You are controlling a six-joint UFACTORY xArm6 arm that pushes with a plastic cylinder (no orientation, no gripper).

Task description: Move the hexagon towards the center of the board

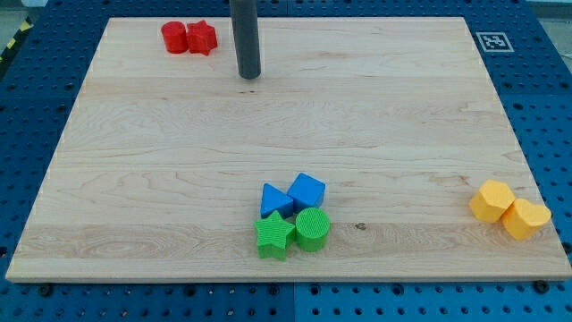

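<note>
— Where's my tip (249, 75)?

— Near the board's (134, 179) top edge, just right of the red blocks (189, 38); it's a bare rod, no pincer to open.

— And the hexagon?

— Likely one of the yellow blocks (509, 210) at the board's lower right corner, touching. Light, hard, slippery; push its outer face. Which one, I can't tell.

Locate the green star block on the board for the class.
The green star block sits near the board's bottom edge, just left of centre, touching the green round block on its right, with the blue triangle block directly above it.
</note>
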